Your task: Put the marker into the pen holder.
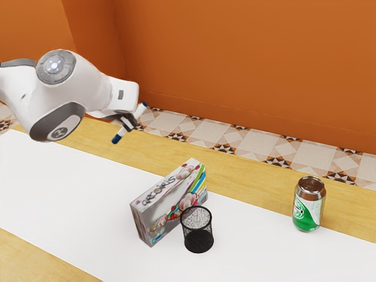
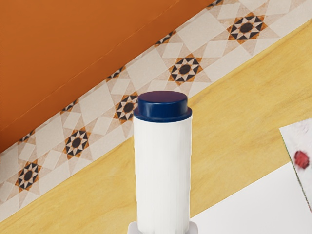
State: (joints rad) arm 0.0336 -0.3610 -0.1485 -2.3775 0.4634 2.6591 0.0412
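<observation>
1. An orange wall [image 1: 235, 64] rises behind a patterned tile floor [image 1: 302, 154]. The desk [image 1: 258, 176] has a pale wooden top with a broad white covering [image 1: 88, 197] laid across it.
2. The arm [image 1: 88, 82] reaches in from the exterior view's left. Its tool [image 1: 128, 122] is in the air above the desk, closed around the marker [image 1: 121, 133], with the fingers parted only by the barrel's thickness.
3. The marker is white with dark blue ends and sits tilted in the grip. In the exterior view its lower end points down and to the view's left, the other up and to the view's right. In the wrist view, one blue end and a long stretch of white barrel extend out from the tool.
4. The pen holder [image 1: 198, 236], a black mesh cup, stands upright on the white covering with its mouth open upward. The marker is outside it, higher up and well apart.
5. A printed box [image 1: 167, 205] stands on edge just beside the pen holder; I cannot tell whether they touch.
6. A green and white can [image 1: 309, 205] with a brown top stands upright toward the exterior view's right, well apart from the box.
</observation>
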